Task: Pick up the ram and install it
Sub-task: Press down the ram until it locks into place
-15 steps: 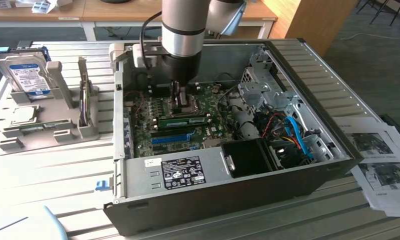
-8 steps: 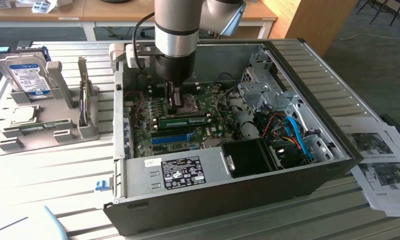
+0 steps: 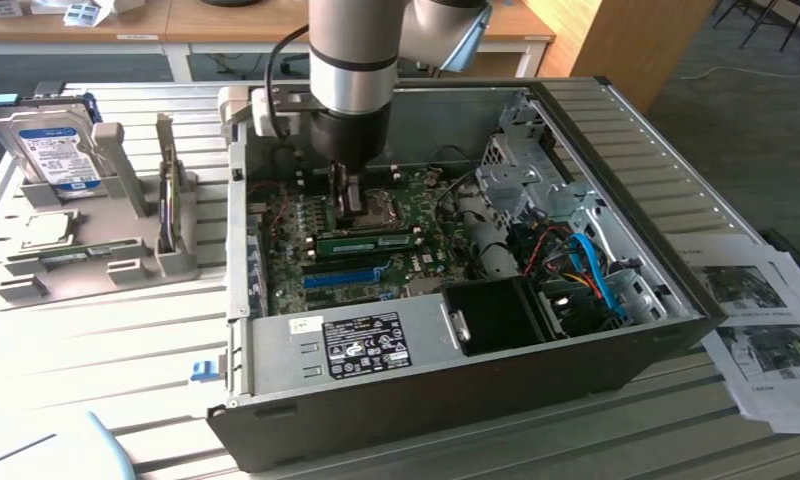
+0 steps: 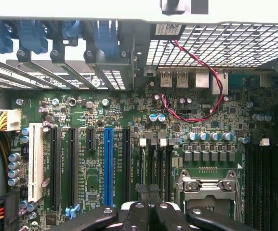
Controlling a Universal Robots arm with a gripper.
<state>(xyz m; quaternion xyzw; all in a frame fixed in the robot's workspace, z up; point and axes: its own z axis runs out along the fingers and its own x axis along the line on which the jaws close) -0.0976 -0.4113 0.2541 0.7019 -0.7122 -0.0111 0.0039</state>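
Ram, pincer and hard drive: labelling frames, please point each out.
ram (image 3: 364, 241), exterior view, middle of the green stick.
pincer (image 3: 349, 203), exterior view, between its tips.
hard drive (image 3: 53, 150), exterior view, on its label.

The computer case (image 3: 614, 350) is seen as dark matt metal, with bare grey sheet metal inside. The motherboard (image 4: 143, 144) is a green, slightly glossy board. The expansion slot (image 4: 109, 163) is made of blue smooth plastic. The papers (image 3: 760, 310) are printed and matt. The holder (image 3: 100, 250) looks like grey matt plastic.
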